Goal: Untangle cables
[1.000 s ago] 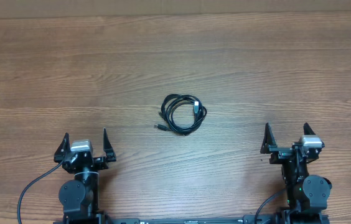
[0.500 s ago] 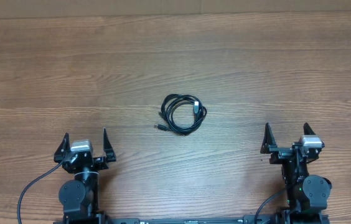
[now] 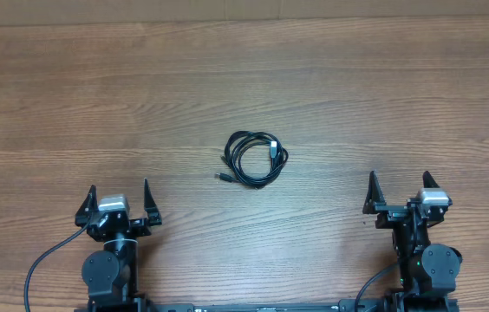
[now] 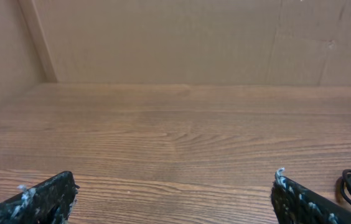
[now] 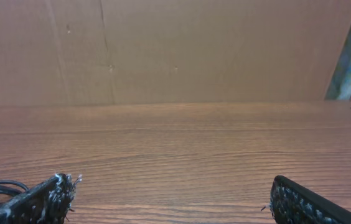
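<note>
No shift; cables (image 3: 273, 147) beyond both jaws

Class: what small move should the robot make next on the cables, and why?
Probably reach the open left gripper toward the cables: they lie coiled on the table, untouched, with a loose plug end on its side. The right gripper is open too, holding nothing.

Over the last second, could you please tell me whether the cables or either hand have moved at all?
Nothing has visibly changed. The coiled black cables lie in the same spot on the wooden table, untouched. The left hand and right hand stay open, apart from the coil and holding nothing.
</note>
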Available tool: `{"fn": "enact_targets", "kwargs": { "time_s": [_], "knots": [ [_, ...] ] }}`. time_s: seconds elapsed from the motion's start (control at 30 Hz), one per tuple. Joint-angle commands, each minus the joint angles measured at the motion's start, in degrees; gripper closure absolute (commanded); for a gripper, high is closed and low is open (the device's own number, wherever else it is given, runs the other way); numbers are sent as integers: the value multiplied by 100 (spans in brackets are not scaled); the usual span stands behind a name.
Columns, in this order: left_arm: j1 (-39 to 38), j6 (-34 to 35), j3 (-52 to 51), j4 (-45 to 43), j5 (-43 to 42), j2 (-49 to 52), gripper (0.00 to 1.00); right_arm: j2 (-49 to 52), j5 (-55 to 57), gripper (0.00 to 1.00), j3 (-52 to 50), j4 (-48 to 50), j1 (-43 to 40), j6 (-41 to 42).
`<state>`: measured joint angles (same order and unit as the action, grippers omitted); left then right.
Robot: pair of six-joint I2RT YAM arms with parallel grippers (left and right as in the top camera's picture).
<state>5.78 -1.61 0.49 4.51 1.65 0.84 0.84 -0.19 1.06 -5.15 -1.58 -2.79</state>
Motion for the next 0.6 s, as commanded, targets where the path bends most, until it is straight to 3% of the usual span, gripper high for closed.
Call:
{"fn": "enact_targets", "kwargs": {
  "time_s": [0.0,0.57],
  "knots": [
    [61,74,-20,-7,-63,-63,0,-68,-28,0,-61,31,-42,-11],
    [61,74,-20,-7,-61,-63,0,-68,-28,0,-61,31,-42,-11]
  ]
}}
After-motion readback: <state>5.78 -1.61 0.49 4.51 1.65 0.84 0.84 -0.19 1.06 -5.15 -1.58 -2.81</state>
